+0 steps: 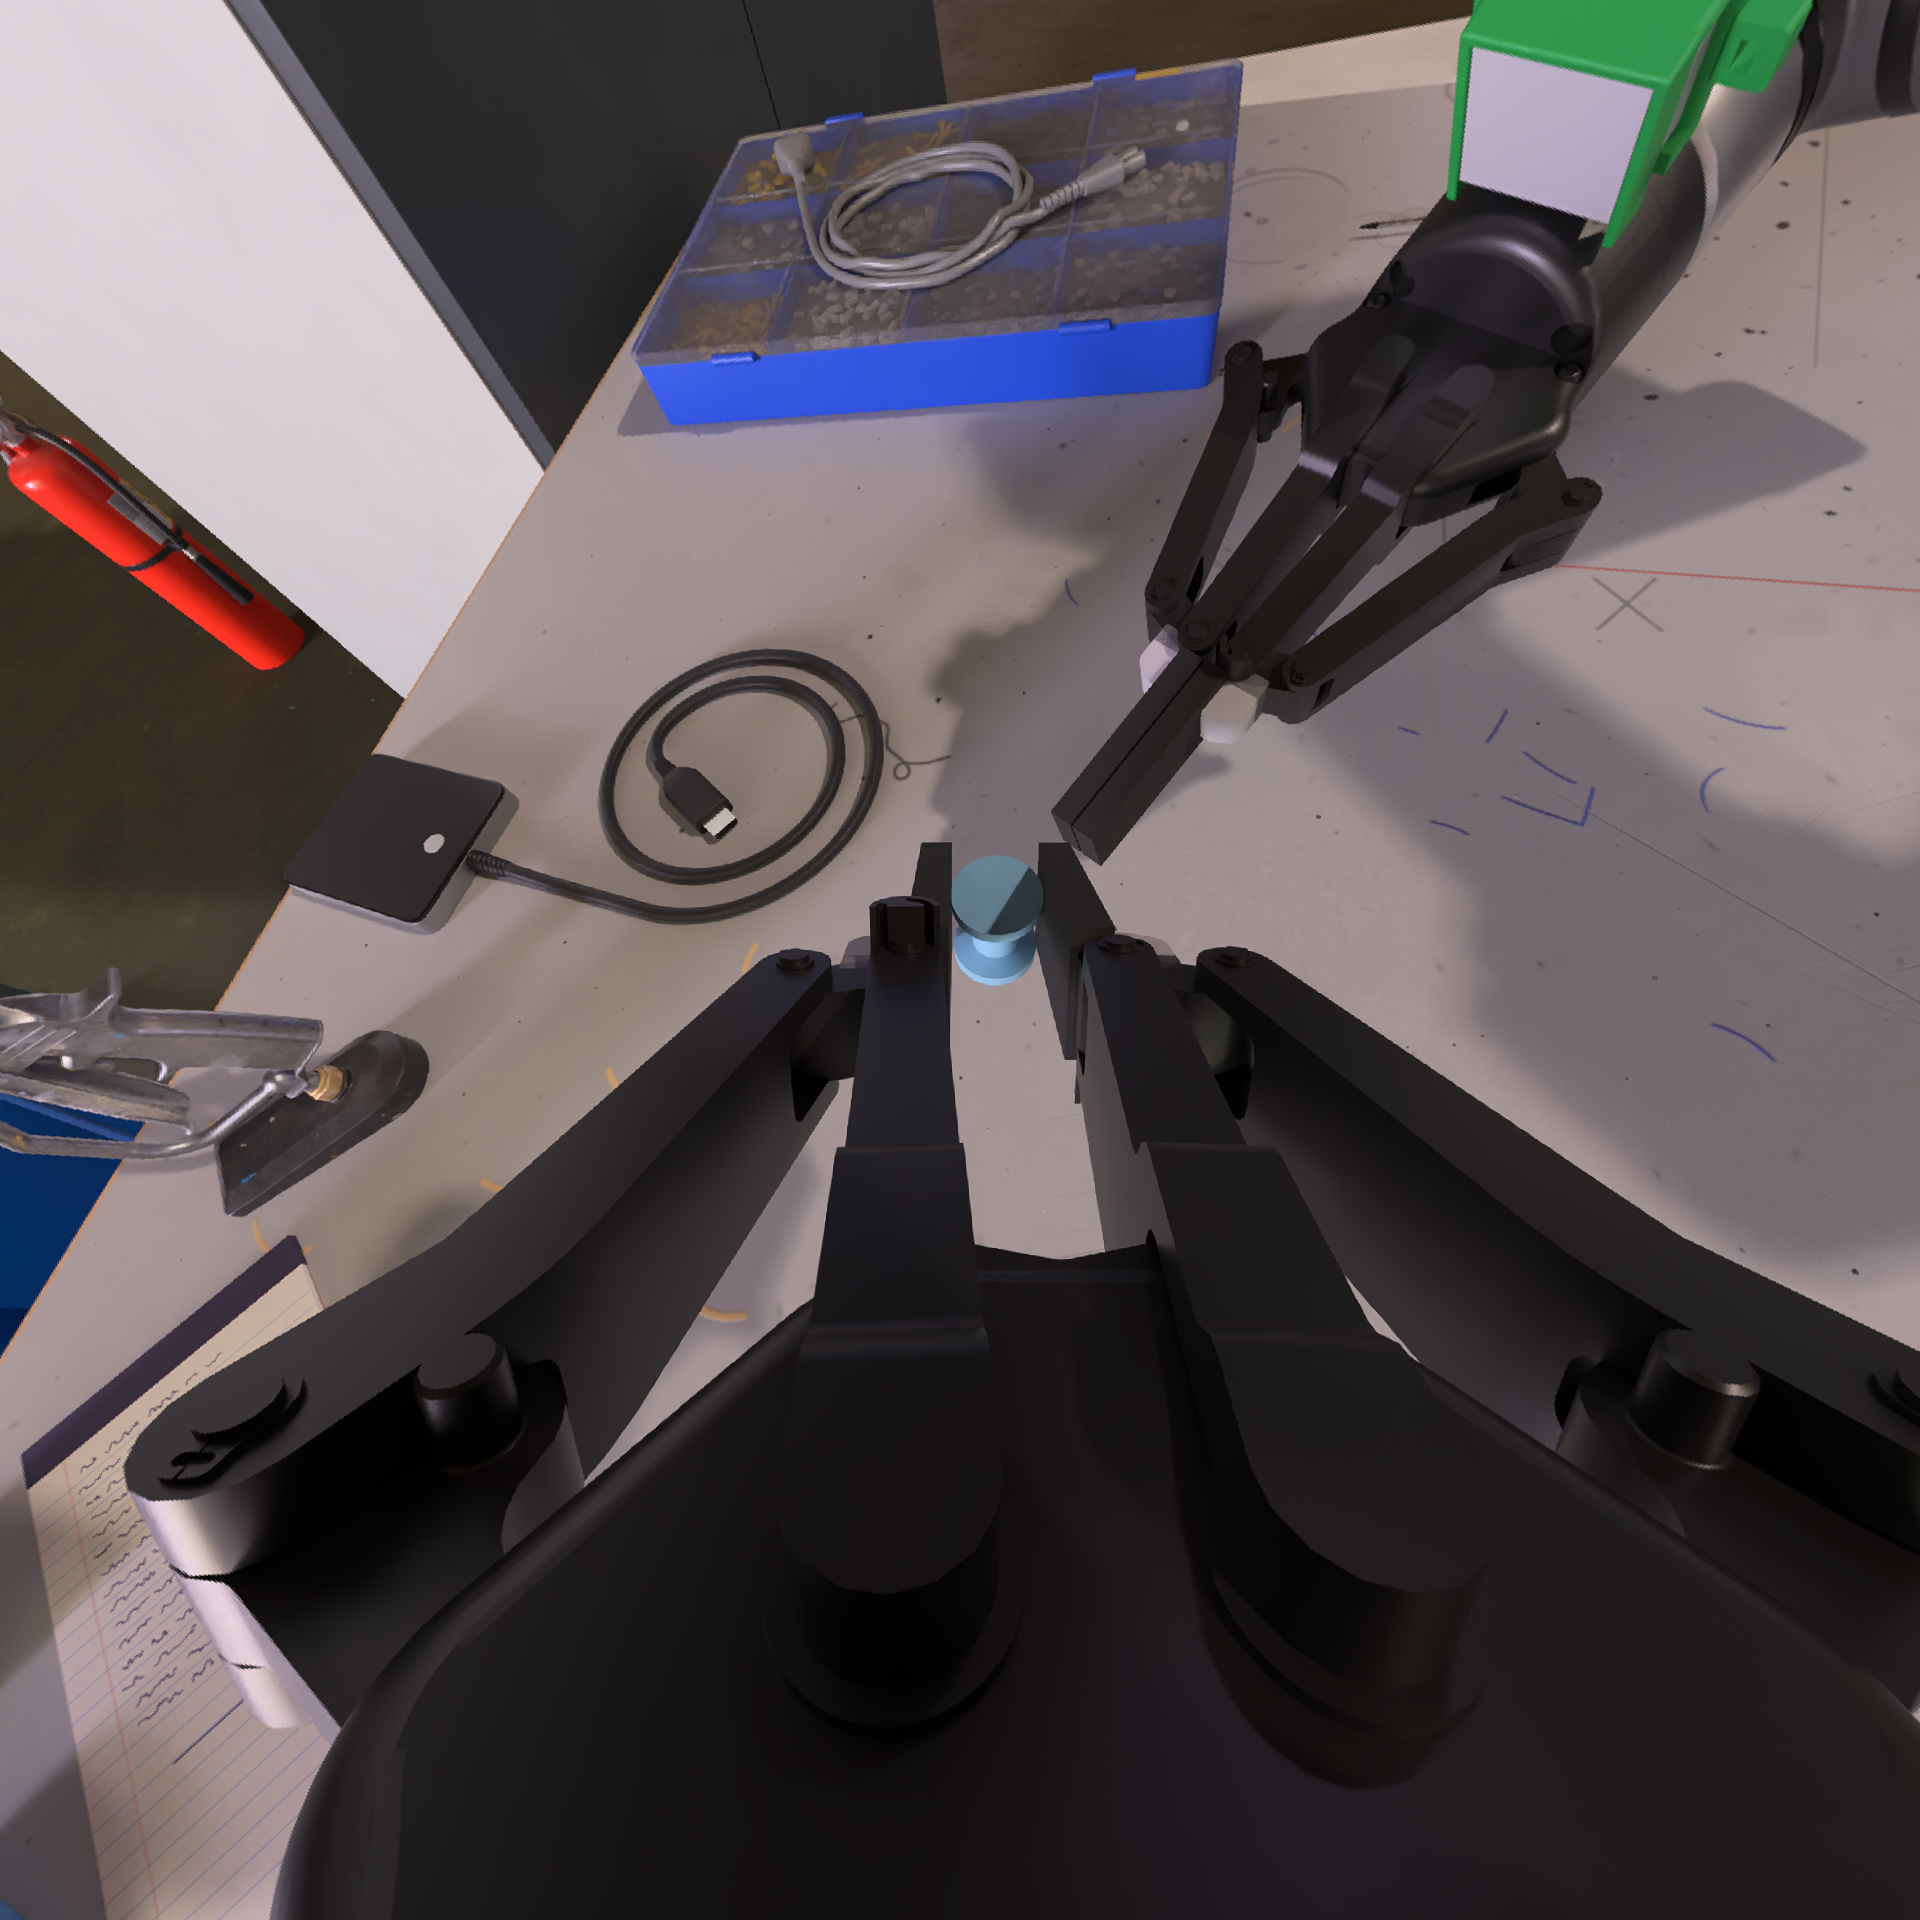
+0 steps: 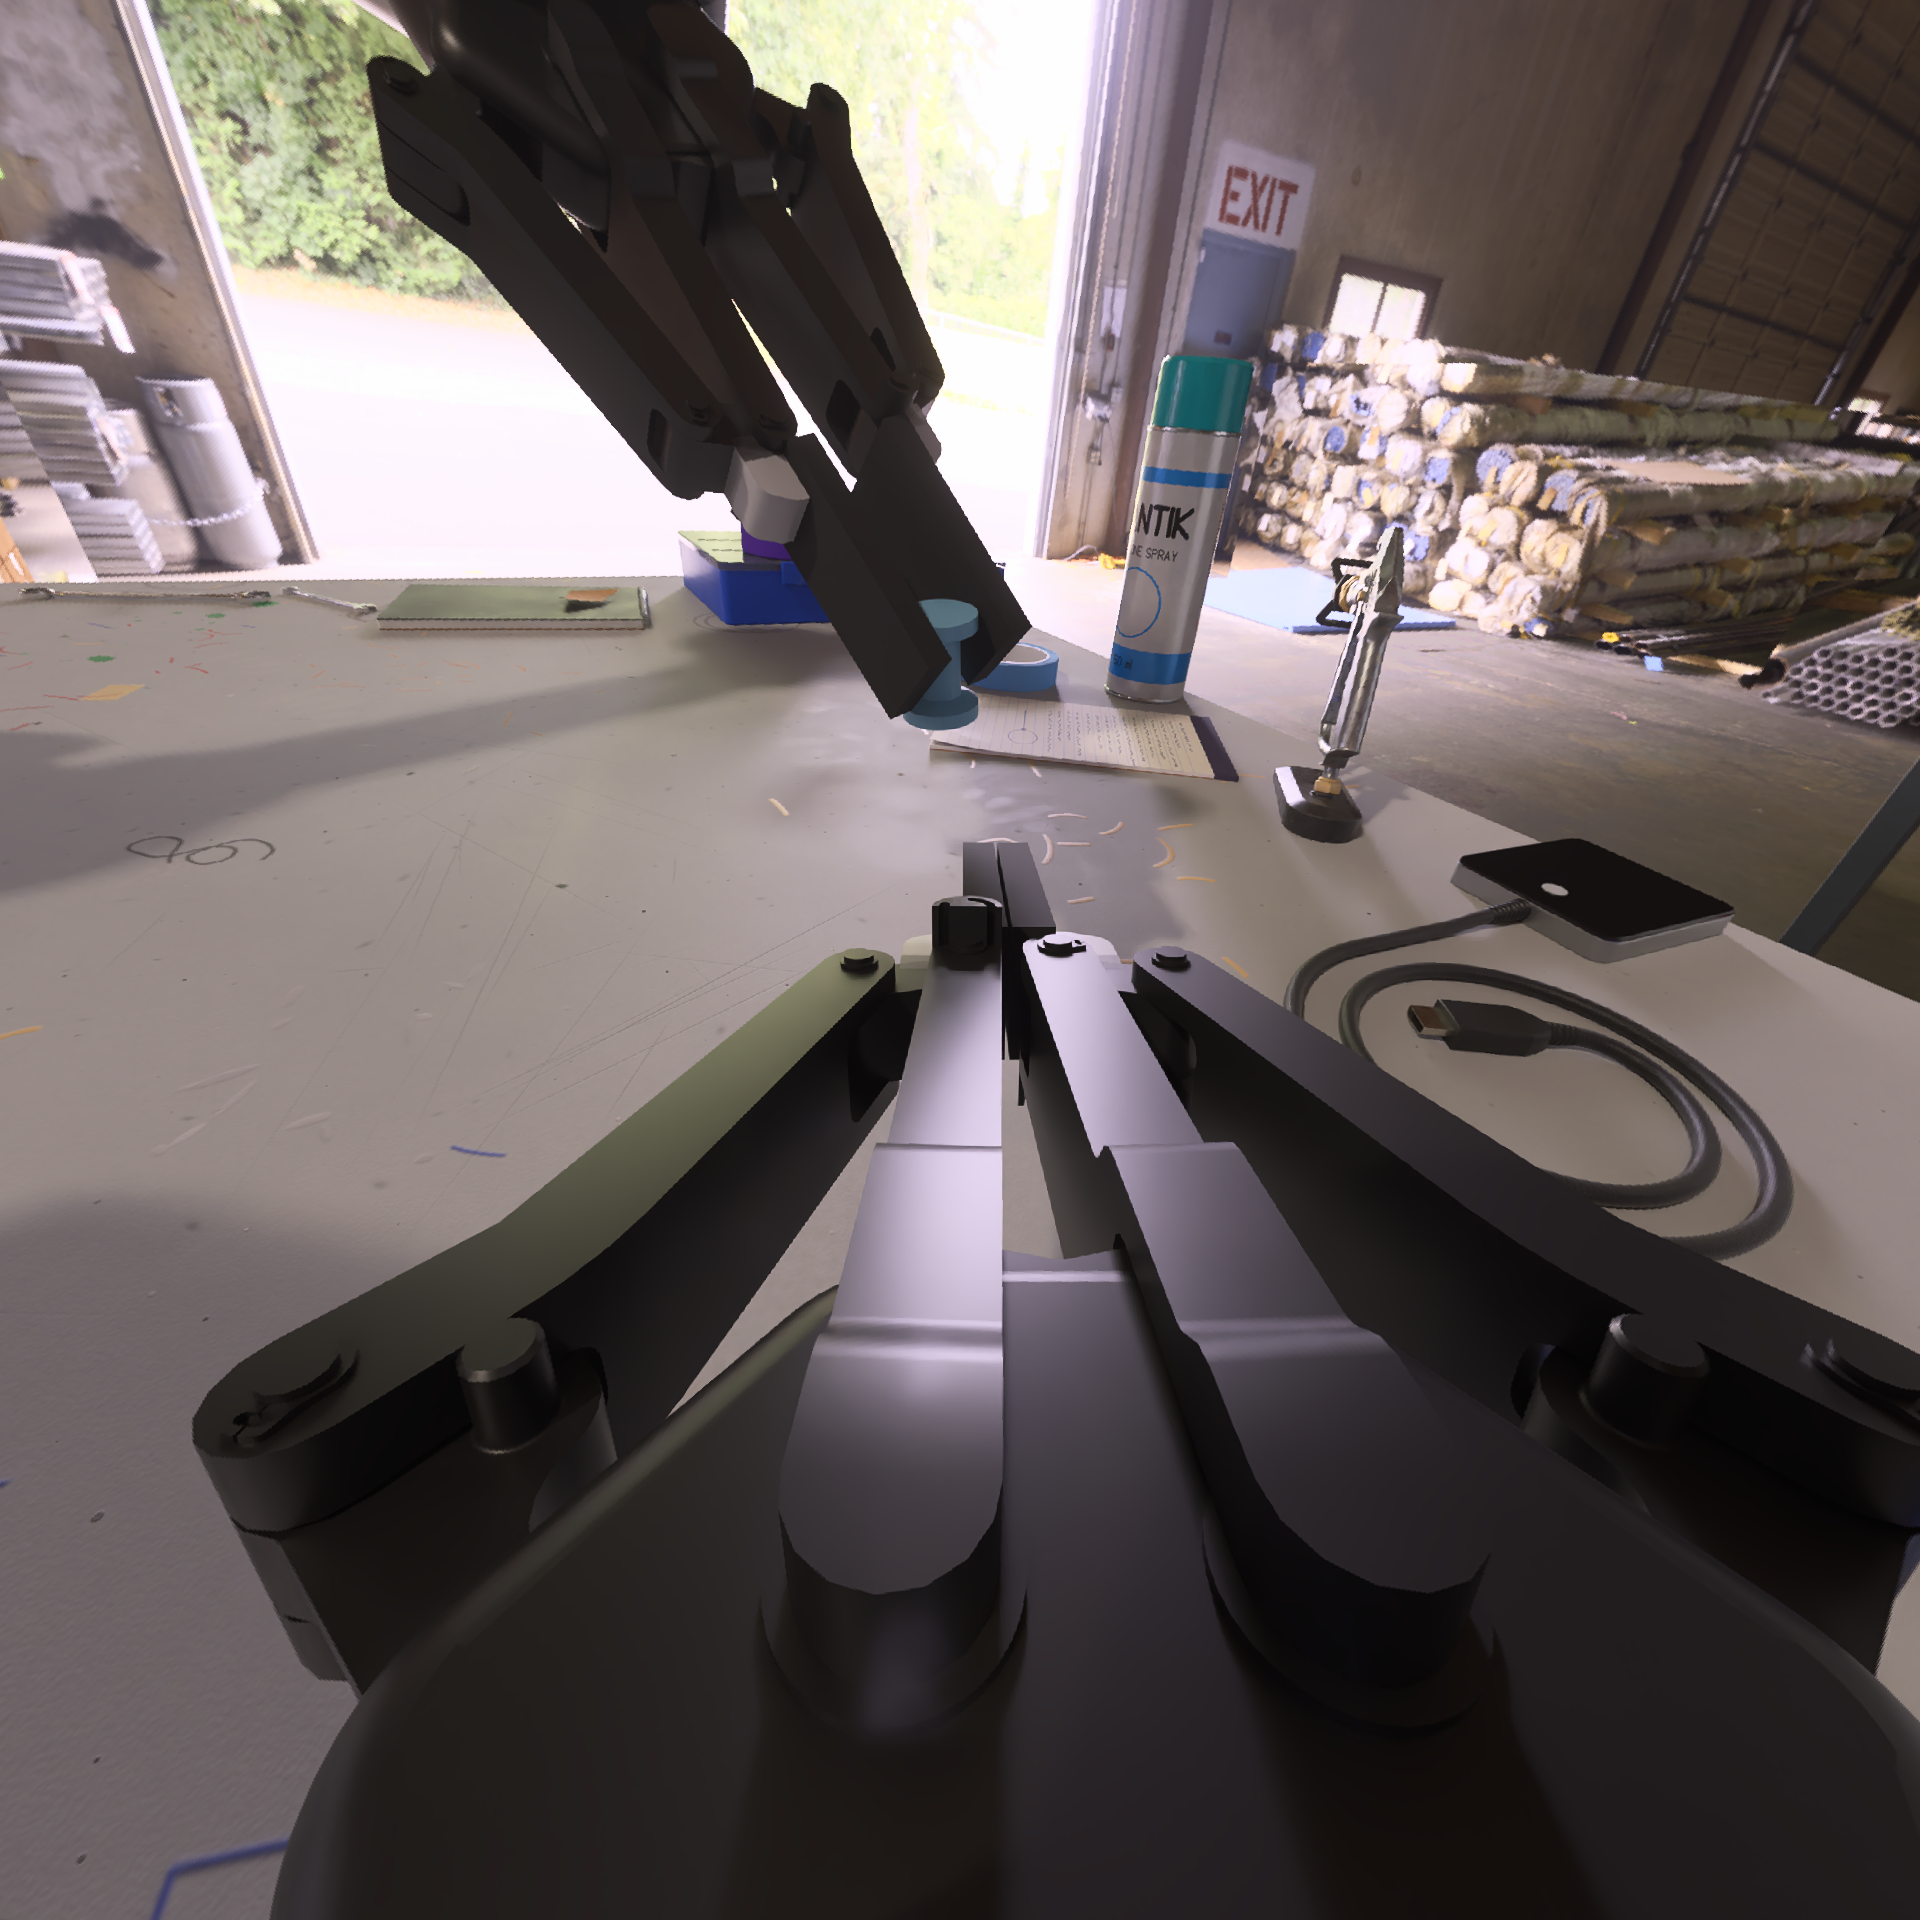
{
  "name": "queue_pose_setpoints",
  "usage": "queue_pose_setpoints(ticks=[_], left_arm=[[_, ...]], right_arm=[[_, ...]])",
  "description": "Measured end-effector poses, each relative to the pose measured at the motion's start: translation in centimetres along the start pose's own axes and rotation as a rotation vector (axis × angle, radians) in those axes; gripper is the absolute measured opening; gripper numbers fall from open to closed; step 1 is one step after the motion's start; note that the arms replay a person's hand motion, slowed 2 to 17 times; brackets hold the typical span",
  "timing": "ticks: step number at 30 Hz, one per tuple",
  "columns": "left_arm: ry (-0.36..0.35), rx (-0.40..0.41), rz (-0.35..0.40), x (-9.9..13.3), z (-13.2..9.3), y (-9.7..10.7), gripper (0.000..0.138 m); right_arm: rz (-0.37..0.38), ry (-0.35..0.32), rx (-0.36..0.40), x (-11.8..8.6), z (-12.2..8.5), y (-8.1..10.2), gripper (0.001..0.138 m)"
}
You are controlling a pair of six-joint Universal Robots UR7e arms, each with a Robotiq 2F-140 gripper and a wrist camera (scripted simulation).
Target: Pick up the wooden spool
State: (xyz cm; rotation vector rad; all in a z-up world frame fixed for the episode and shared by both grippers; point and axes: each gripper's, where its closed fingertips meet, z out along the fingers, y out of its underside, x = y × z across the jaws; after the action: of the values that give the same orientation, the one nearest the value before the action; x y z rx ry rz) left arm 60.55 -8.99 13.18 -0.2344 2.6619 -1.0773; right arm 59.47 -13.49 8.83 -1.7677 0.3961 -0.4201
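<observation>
Spool sits between the fingers of the left gripper, gripped across its flanges. It is pale blue, with a round flat top flange, a thinner core and a matching lower flange; part of the top face is in shadow. From the right wrist view the spool is held clear of the tabletop, lower flange just above the surface, axis tilted slightly. It hangs over the middle of the tabletop, well away from the edges. Right gripper is fully closed on nothing, fingers pressed together, tips low over the tabletop and pointing toward the spool. In the left wrist view the right gripper lies just beside the left fingertips without touching them. Coiled black cable lies near the tabletop edge, and a blue parts box sits at the far corner.
</observation>
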Motion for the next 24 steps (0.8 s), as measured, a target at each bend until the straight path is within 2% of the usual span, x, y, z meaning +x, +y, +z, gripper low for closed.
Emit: queue_pose_setpoints(ticks=[24], left_arm=[[0.005, -0.008, 0.007, 0.22, -0.01, -0.04, 0.022]], right_arm=[[0.001, -0.001, 0.001, 0.0, 0.03, -0.01, 0.001]])
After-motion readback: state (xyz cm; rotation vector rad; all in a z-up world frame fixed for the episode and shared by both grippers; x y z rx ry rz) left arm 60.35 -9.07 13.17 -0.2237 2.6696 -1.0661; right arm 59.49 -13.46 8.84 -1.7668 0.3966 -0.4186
